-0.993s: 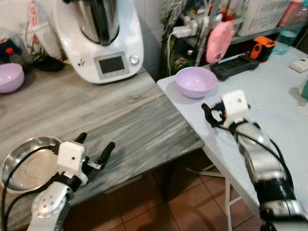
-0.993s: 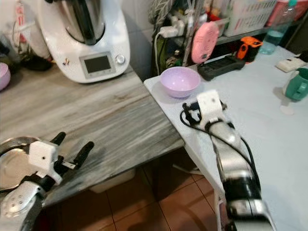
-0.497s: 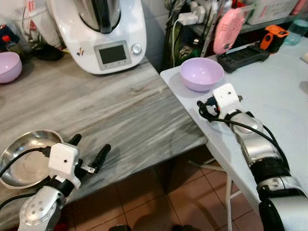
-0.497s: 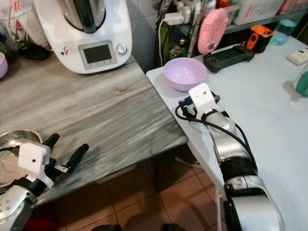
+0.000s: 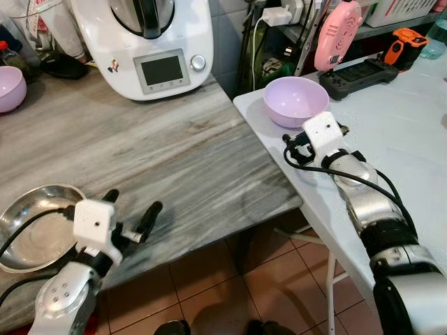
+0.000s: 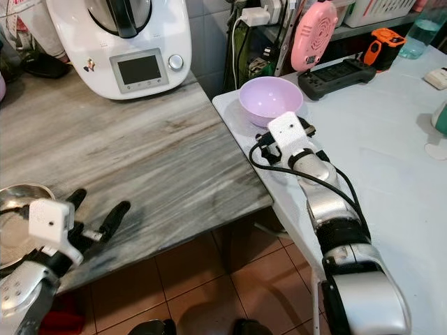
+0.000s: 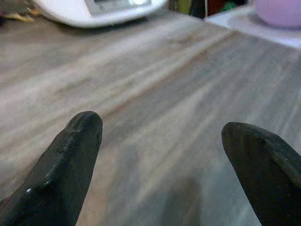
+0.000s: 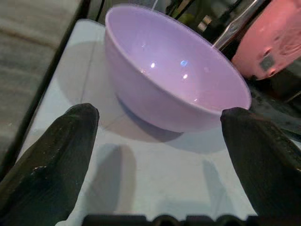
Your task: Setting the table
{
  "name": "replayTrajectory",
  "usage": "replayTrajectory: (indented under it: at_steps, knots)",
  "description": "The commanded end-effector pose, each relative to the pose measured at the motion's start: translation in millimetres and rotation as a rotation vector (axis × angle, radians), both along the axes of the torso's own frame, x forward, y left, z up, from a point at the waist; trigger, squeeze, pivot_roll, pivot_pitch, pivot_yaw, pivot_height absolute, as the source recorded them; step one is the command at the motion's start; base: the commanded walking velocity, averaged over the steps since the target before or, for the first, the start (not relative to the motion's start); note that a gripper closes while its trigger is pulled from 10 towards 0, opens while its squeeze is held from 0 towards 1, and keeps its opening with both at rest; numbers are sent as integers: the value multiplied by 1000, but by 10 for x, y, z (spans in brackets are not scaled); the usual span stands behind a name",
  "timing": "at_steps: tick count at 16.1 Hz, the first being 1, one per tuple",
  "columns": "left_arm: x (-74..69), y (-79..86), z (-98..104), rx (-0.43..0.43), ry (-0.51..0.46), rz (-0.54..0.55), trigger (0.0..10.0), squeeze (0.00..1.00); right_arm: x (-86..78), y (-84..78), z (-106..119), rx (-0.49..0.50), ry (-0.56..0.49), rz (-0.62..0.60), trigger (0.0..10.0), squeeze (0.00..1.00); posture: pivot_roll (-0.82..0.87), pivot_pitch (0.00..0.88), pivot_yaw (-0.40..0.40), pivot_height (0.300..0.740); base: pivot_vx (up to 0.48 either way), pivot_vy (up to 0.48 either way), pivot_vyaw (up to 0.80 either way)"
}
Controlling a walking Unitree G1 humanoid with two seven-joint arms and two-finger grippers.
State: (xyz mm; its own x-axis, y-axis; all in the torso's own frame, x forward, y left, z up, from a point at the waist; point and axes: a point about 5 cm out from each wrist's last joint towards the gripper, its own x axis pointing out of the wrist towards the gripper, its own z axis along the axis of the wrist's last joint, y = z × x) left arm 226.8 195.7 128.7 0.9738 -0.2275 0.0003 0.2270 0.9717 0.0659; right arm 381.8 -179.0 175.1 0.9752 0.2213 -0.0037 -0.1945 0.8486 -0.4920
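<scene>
Right now the right gripper (image 8: pixel 157 141) sits low over the white table surface (image 5: pixel 412 118), just short of the lilac bowl (image 5: pixel 295 101), with its jaws spread wide and nothing between them. From the wrist camera the bowl (image 8: pixel 174 75) is centred between the two black fingers (image 8: pixel 56 150), close but not yet touched. It stands upright and empty near the corner of the white surface, close to where it meets the grey wood-grain counter surface (image 5: pixel 140 153).

The left gripper (image 5: pixel 129 223) hovers at the near edge of the counter, jaws also open and holding nothing, beside a steel bowl (image 5: pixel 28 227). A white kitchen machine (image 5: pixel 150 42) stands at the back of the counter, with a second lilac bowl (image 5: pixel 10 87) far off to its left.

The risk I see is the approach: the bowl's wall is smooth and rounded, so if the fingers close low on its curve rather than over the rim, it could squirt out or tip. A push instead of a pinch would slide it toward the table's back corner.
</scene>
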Motion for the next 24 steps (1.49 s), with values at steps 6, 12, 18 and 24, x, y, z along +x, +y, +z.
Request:
replayTrajectory:
  at_steps: [6,12,18,24]
  knots:
    - [343,-139,85,-56,-71,71,10000,0,-457,-219,7,120,-188,-145,10000,0,66,37,2,740,0,0,0]
    - [516,-267,70,-61,-93,61,10000,0,-929,-333,-114,201,-202,-245,10000,0,3,0,39,740,0,0,-67]
    - [598,-453,51,-117,-82,-52,10000,0,-1173,-155,-164,260,-197,-241,10000,0,-47,0,74,740,0,0,-740]
    - [594,-500,57,-129,-103,-111,10000,0,-1263,-55,-134,276,-201,-213,10000,0,-51,0,74,740,0,0,0]
